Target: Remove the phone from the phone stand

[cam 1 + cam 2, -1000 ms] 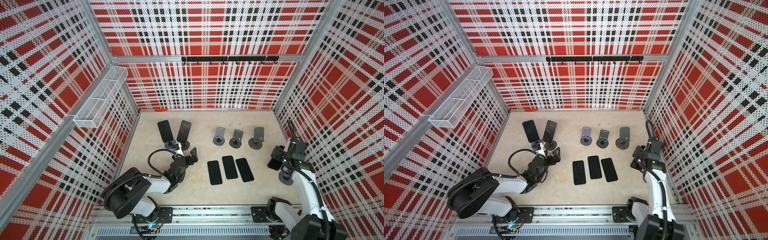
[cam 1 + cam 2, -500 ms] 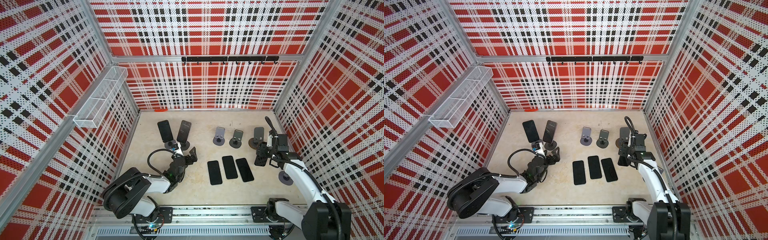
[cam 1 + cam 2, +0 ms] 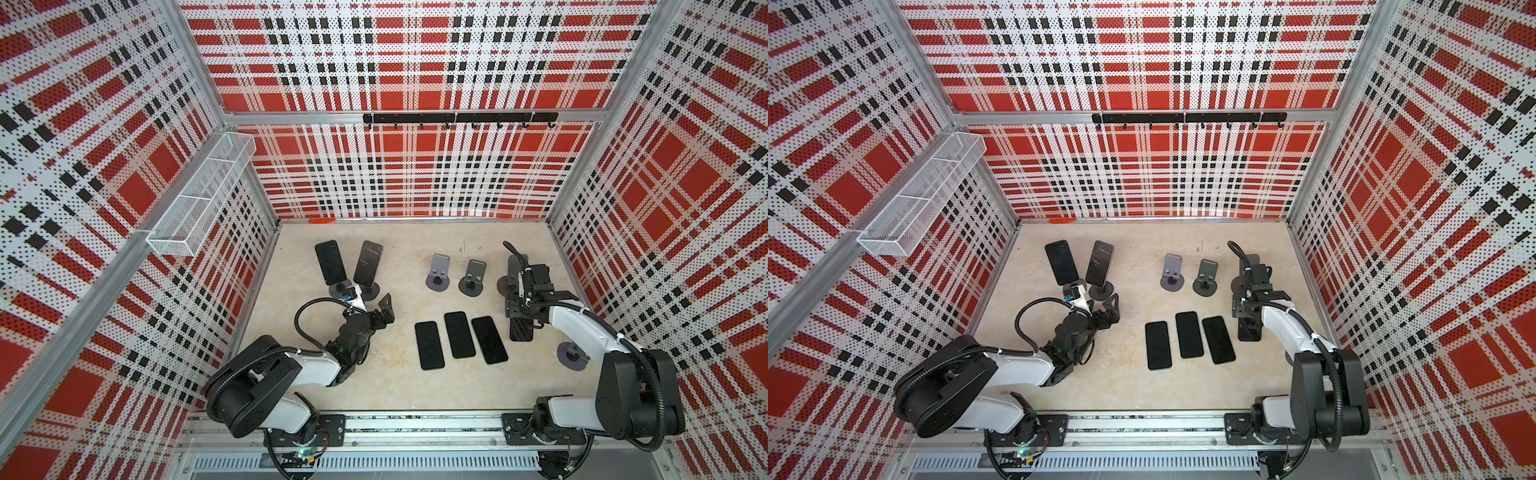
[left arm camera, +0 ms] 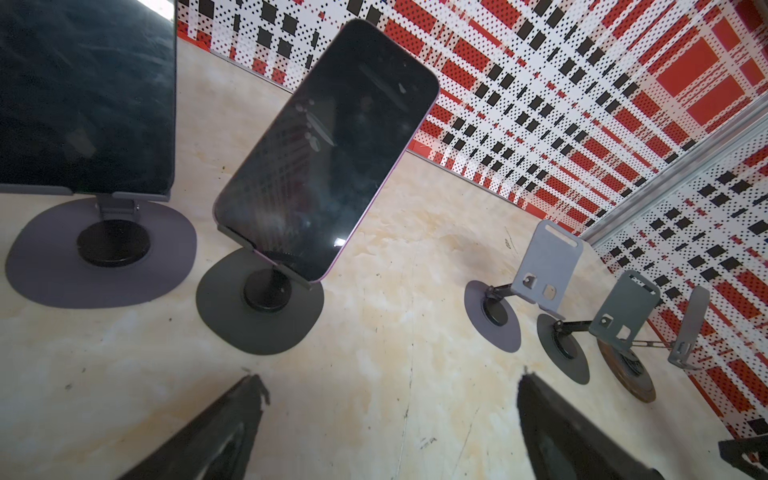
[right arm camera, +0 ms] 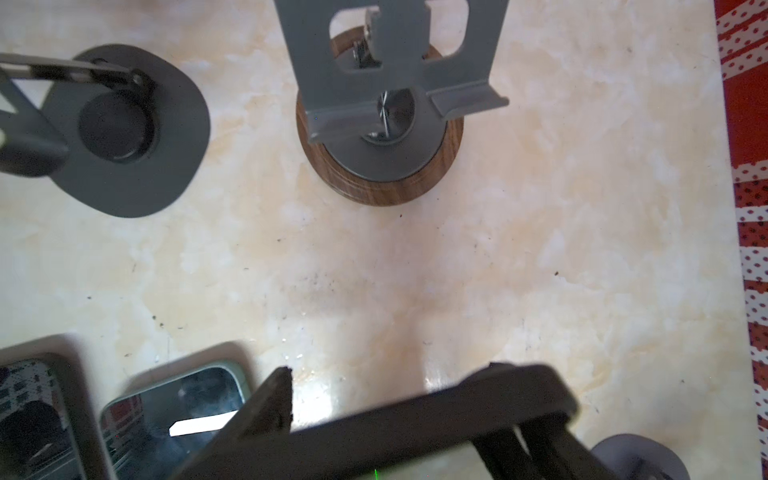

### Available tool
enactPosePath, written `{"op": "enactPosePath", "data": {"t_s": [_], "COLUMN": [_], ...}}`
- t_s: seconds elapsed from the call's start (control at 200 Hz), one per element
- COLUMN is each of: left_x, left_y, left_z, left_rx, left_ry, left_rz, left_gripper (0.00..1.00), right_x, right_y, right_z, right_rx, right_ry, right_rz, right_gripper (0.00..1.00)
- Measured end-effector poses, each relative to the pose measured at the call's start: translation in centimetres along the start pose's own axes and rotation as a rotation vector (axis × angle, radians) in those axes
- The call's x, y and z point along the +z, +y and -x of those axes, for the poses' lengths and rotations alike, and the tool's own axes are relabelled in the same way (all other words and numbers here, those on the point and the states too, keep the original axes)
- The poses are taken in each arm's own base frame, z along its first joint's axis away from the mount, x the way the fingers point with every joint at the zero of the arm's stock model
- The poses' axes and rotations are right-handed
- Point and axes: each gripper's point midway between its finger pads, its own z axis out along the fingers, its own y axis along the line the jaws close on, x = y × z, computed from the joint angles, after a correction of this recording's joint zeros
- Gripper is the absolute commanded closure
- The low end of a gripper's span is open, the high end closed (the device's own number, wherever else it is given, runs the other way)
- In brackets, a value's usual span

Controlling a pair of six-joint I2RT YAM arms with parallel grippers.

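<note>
- Toward the table's right side, the right gripper (image 3: 519, 309) is clamped on a dark phone (image 3: 520, 331); its long axis seems to point steeply down, just right of the row of flat phones (image 3: 459, 334).
- Far left, another standing phone (image 4: 328, 153) leans on its stand (image 4: 259, 309), just beyond the left gripper (image 4: 386, 390) (jaws wide, empty); the left arm is nearer it.
</note>
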Motion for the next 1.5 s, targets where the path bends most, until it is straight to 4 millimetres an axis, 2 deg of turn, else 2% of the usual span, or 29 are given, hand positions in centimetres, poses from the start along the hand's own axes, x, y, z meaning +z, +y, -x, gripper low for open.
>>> {"op": "enactPosePath", "data": {"t_s": [0.205,0.361,0.496,0.596,0.742,0.912,1.077,1.243,1.408,1.503], "left_x": [0.0,-0.1,-0.2,-0.3,-0.3,-0.7,-1.9,-3.3,-4.3,-4.6], "left_y": [0.1,0.1,0.4,1.0,2.0,3.3,4.6,6.1,7.4,8.0], "left_z": [0.5,1.3,2.0,2.5,3.3,4.8,6.2,7.4,7.8,7.8], "left_rx": [-0.007,-0.015,-0.016,-0.009,-0.006,-0.002,-0.008,-0.018,-0.019,-0.017], "left_ry": [-0.013,-0.037,-0.059,-0.075,-0.098,-0.142,-0.195,-0.255,-0.289,-0.296], "left_rz": [0.001,0.003,0.016,0.036,0.071,0.119,0.179,0.252,0.315,0.340], "left_gripper": [0.02,0.02,0.02,0.02,0.02,0.02,0.02,0.02,0.02,0.02], "right_x": [0.2,-0.9,-3.4,-5.6,-8.0,-9.8,-10.5,-11.3,-12.4,-12.3], "right_y": [0.6,3.2,7.6,11.6,18.6,26.0,30.7,34.3,36.5,37.7], "right_z": [-0.2,0.3,2.6,4.2,4.6,3.0,0.6,-2.0,-4.5,-6.0], "right_rx": [-0.028,-0.077,-0.151,-0.206,-0.299,-0.364,-0.368,-0.323,-0.244,-0.204], "right_ry": [0.008,-0.001,-0.068,-0.123,-0.165,-0.178,-0.166,-0.140,-0.121,-0.110], "right_rz": [-0.006,0.043,0.123,0.189,0.284,0.353,0.383,0.422,0.461,0.463], "right_gripper": [0.39,0.38,0.38,0.38,0.39,0.38,0.38,0.38,0.39,0.39]}}
